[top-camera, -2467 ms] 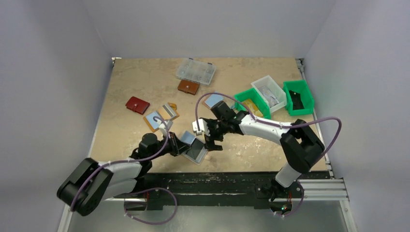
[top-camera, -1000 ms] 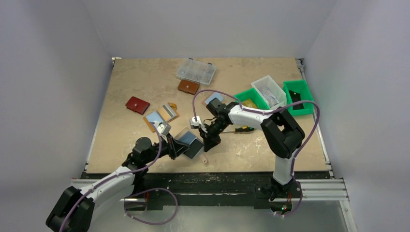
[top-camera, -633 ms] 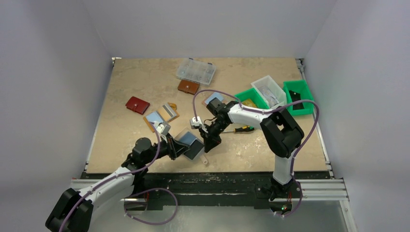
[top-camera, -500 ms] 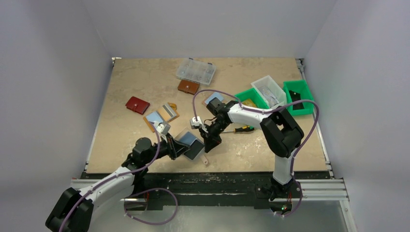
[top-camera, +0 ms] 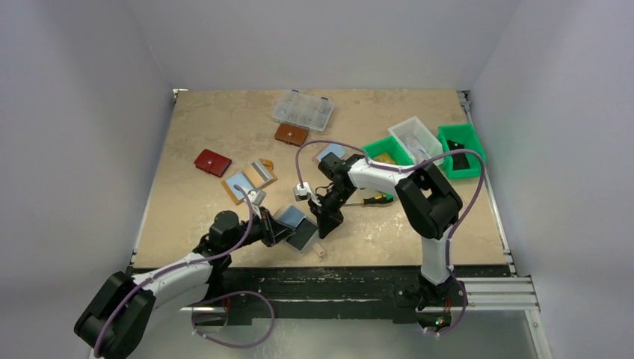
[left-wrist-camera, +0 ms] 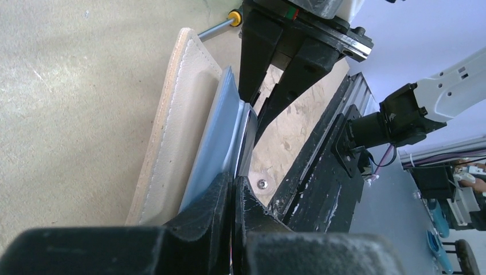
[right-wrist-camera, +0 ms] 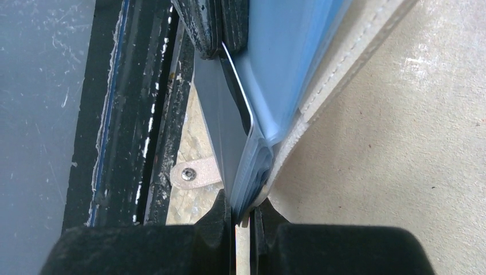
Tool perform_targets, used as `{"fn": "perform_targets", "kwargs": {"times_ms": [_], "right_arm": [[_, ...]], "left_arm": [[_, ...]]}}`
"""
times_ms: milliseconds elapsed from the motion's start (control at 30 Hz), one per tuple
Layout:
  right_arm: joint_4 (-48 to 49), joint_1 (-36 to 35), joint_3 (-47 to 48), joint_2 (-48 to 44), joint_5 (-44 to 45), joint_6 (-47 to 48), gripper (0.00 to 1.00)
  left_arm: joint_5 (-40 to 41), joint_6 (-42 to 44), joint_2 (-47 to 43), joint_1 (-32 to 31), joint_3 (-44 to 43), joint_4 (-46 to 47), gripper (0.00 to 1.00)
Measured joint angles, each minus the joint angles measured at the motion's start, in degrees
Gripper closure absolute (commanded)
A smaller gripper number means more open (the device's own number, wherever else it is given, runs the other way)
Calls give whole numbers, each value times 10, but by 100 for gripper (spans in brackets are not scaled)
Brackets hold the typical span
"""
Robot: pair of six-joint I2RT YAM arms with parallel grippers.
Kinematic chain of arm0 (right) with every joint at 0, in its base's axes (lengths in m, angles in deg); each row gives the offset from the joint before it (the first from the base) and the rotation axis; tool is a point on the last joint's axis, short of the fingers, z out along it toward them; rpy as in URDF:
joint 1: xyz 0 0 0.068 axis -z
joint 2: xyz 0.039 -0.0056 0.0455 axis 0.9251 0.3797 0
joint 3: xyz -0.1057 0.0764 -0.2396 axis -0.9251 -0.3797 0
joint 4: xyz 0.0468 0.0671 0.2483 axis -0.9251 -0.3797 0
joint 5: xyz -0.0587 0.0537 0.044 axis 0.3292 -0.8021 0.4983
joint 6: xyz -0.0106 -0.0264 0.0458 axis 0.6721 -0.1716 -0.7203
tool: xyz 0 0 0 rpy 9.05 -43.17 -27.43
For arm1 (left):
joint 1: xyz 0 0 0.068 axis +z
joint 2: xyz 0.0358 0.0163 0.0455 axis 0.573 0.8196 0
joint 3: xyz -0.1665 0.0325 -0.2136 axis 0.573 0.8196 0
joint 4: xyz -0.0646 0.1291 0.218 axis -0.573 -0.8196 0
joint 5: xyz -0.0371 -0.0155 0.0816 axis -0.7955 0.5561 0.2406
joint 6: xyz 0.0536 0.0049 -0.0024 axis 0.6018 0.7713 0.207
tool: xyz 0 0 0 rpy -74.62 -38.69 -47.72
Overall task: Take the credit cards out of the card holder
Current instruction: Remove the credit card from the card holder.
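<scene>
The tan card holder (top-camera: 296,226) lies open near the table's front edge, held between both grippers. My left gripper (top-camera: 275,229) is shut on its left side. In the left wrist view the left gripper (left-wrist-camera: 232,182) pinches a thin grey leaf or card (left-wrist-camera: 245,134) beside the pale blue sleeve (left-wrist-camera: 215,132) and tan cover (left-wrist-camera: 172,114). My right gripper (top-camera: 324,226) is shut on the right side. In the right wrist view the right gripper (right-wrist-camera: 243,207) clamps the bunched blue sleeves (right-wrist-camera: 281,74) with the tan cover (right-wrist-camera: 338,74). The snap tab (right-wrist-camera: 192,175) lies on the table.
A red wallet (top-camera: 212,162), a brown wallet (top-camera: 291,134) and a clear organiser box (top-camera: 303,110) lie further back. Another open card holder (top-camera: 249,179) sits left of centre. Green bins (top-camera: 389,153), a white bin (top-camera: 416,142) and a screwdriver (top-camera: 370,200) are at the right.
The left gripper keeps its hold and the right gripper has closed on the card holder, which has shifted slightly toward the front edge. The left arm's elbow has swung, and the right arm has folded in further.
</scene>
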Motion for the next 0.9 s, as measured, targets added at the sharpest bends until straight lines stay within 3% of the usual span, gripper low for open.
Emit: {"fn": "perform_targets", "kwargs": {"times_ms": [467, 767, 900], "right_arm": [[-69, 4, 45, 55, 1, 9, 100], [-89, 5, 55, 64, 1, 12, 100], [-94, 6, 56, 65, 1, 12, 100]], "left_arm": [[-1, -36, 97, 1, -3, 60, 98], [-3, -37, 120, 1, -8, 67, 82], [-5, -41, 140, 1, -12, 80, 80]]}}
